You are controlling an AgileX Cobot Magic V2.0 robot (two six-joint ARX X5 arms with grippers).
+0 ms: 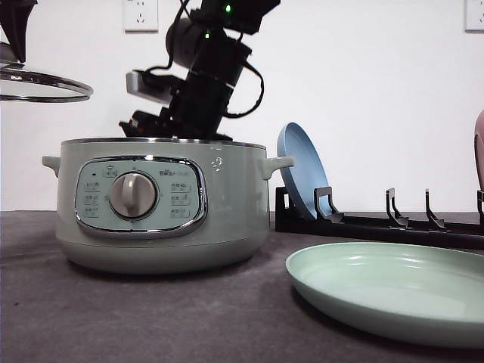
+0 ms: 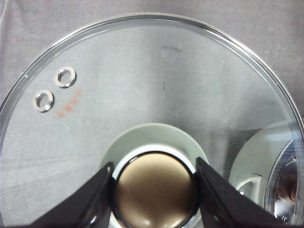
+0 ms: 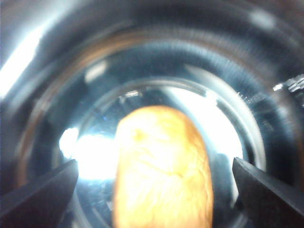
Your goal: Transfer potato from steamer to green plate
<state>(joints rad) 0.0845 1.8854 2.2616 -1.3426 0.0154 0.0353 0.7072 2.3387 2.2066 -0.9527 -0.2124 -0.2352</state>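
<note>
The steamer [image 1: 162, 204] stands on the dark table [image 1: 151, 318] with its dial facing the front camera and its top uncovered. The right arm reaches down into it from above, its lower part hidden behind the steamer's rim. In the right wrist view the right claw [image 3: 154, 183] is spread wide inside the shiny metal bowl, one dark finger [image 3: 38, 194] on each side of the potato [image 3: 164, 166], with clear gaps between the fingers and its skin. The potato lies on the bottom of the bowl, orange-brown and blurred. The left claw [image 2: 154, 187] is pinching the knob [image 2: 155, 190] of the glass lid [image 2: 142, 95], which it holds level in the air, up at the left of the front view and apart from the steamer. The green plate [image 1: 393, 291] sits flat on the table to the right of the steamer, near the front edge. Behind it a blue plate [image 1: 302, 170] stands on edge in a black rack [image 1: 378, 219].
</note>
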